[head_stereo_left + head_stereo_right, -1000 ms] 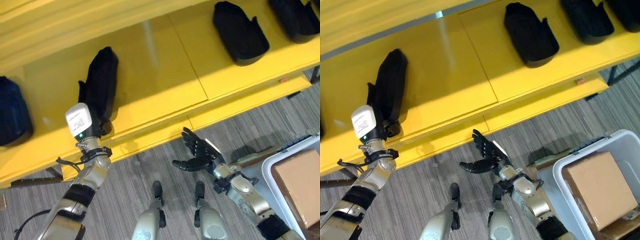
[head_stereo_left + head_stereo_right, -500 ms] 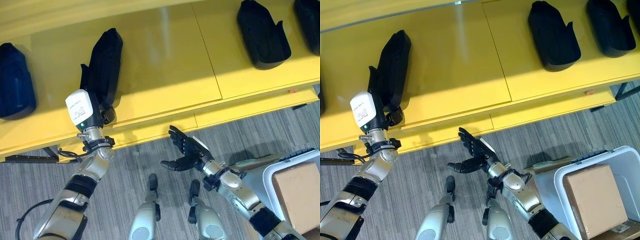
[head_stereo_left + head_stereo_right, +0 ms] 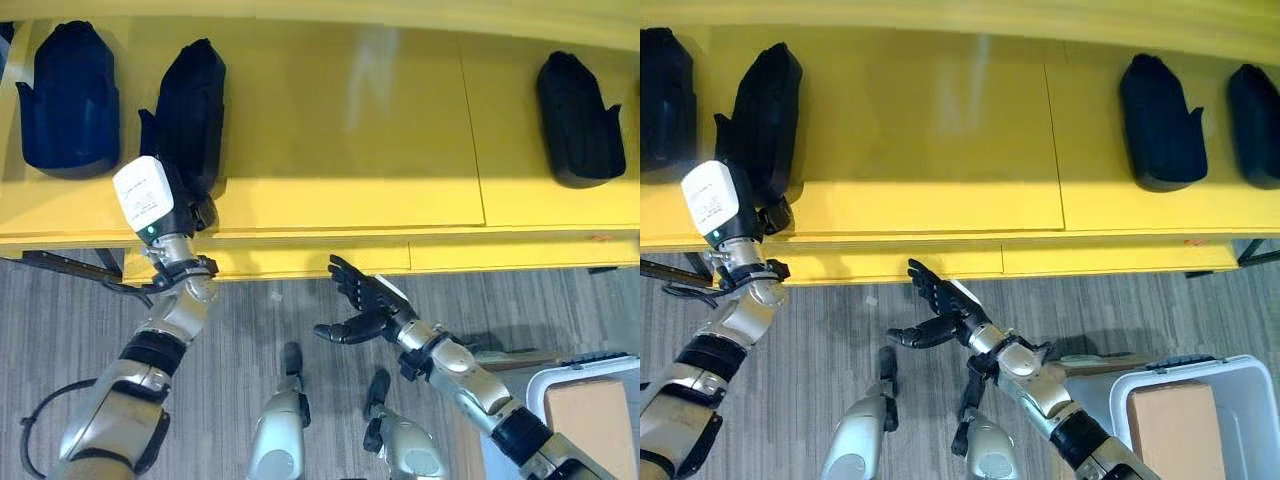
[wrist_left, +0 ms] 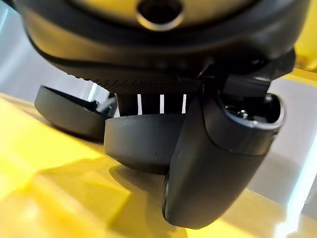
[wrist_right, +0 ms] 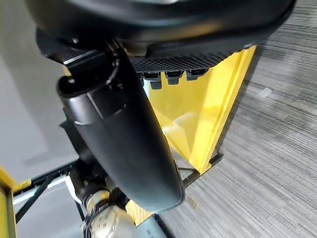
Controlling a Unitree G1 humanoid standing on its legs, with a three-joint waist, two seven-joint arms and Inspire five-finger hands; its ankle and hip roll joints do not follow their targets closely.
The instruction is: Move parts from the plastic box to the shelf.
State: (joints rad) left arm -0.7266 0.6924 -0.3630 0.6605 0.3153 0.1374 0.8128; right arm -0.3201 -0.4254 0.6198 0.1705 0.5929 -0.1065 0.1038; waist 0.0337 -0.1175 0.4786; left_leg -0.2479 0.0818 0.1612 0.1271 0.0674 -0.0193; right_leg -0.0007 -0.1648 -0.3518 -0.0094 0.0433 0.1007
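Your left hand (image 3: 192,212) sits at a black part (image 3: 190,115) on the yellow shelf (image 3: 340,150); it grips the part. Your right hand (image 3: 362,305) hangs spread and empty below the shelf. Several parts are shelved; the plastic box (image 3: 1185,415) beside it awaits.

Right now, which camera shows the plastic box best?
The right eye view: the plastic box shows its white rim and the cardboard carton inside. The left eye view catches a corner of the box at its lower right edge.
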